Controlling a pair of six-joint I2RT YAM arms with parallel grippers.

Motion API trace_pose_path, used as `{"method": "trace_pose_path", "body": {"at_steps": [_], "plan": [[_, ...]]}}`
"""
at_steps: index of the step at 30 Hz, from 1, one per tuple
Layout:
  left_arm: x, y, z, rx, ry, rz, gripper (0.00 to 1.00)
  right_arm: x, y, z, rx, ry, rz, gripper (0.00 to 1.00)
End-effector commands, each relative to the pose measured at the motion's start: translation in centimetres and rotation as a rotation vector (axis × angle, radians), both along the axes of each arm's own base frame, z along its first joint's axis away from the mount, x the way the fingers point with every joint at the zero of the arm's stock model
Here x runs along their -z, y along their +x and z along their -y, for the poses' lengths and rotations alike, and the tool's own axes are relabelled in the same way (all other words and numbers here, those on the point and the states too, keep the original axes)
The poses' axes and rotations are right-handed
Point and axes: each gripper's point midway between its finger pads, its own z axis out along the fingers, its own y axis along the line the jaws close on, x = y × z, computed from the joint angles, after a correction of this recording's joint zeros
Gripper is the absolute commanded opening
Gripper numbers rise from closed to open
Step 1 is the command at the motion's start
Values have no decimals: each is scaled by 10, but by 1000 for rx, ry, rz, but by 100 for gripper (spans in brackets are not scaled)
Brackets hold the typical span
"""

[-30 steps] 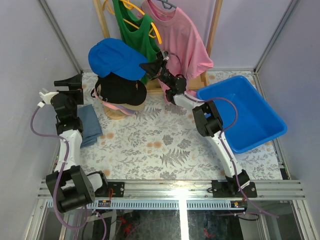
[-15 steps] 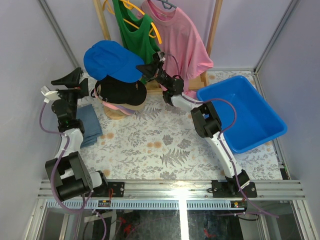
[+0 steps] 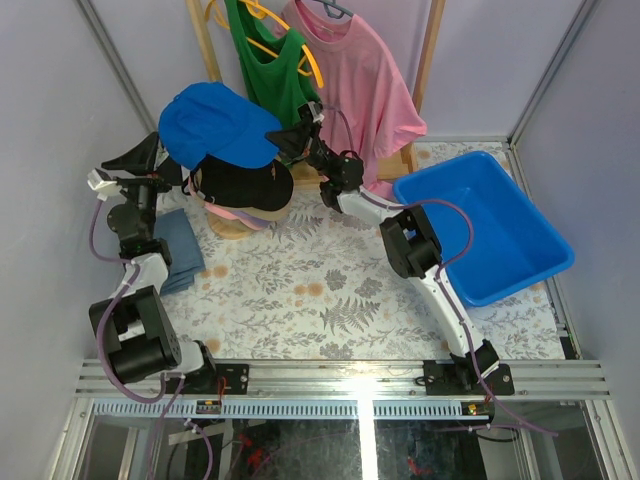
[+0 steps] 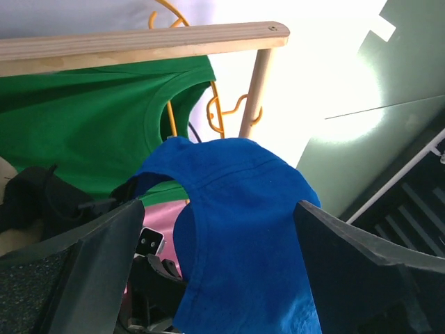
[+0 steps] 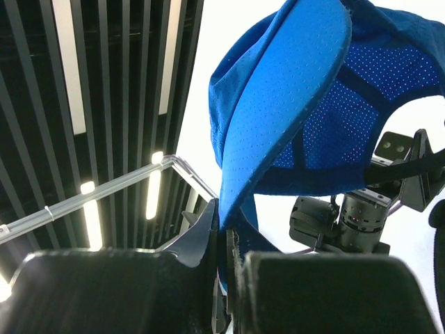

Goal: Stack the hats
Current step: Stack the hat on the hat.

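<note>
Blue hat brim cloth is pinched tight in the right gripper (image 5: 224, 229). Its two fingers are squeezed together on the edge of the brim. This gripper (image 3: 287, 140) holds the blue hat (image 3: 215, 122) up in the air at the back left of the counter (image 3: 320, 290).

The left gripper (image 4: 219, 205) is spread wide. One finger sits on each side of the back of the blue hat (image 4: 236, 236), and neither one touches it. From above, the left gripper (image 3: 158, 165) is just beside the left edge of the hat.

Right under the blue hat is a black hat (image 3: 240, 182). I cannot tell if the two hats touch. A bit of a pink hat (image 3: 240, 214) peeks out below the black one. This pile sits on a round wooden stand (image 3: 230, 230).

Close behind the hats hang a green tank top (image 3: 265, 60) and a pink T-shirt (image 3: 355, 70) on a wooden rack (image 3: 205, 40). The tank top hangs on a yellow hanger (image 4: 226, 115). The right arm reaches across in front of these clothes.

A folded grey cloth (image 3: 180, 245) lies on the counter near the left arm. A big blue bin (image 3: 490, 230) sits far off on the right side. The counter has a leaf and flower print.
</note>
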Motion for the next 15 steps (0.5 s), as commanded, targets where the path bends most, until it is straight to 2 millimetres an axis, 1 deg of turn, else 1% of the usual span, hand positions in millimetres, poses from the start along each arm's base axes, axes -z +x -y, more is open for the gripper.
{"method": "trace_pose_path", "body": {"at_steps": [1,5,9,11,15], "plan": [[-28,-15,2,24,-3,129,87,-73,-57,35,-190,155,70,0],[-28,-20,2,30,-20,156,82,-74,-60,32,-198,161,69,0],[-30,-26,1,45,-52,206,72,-72,-58,31,-202,164,60,0],[-31,-28,2,55,-60,229,64,-71,-57,31,-201,164,58,0],[-36,-33,1,54,-68,268,43,-69,-56,30,-203,164,51,0]]}}
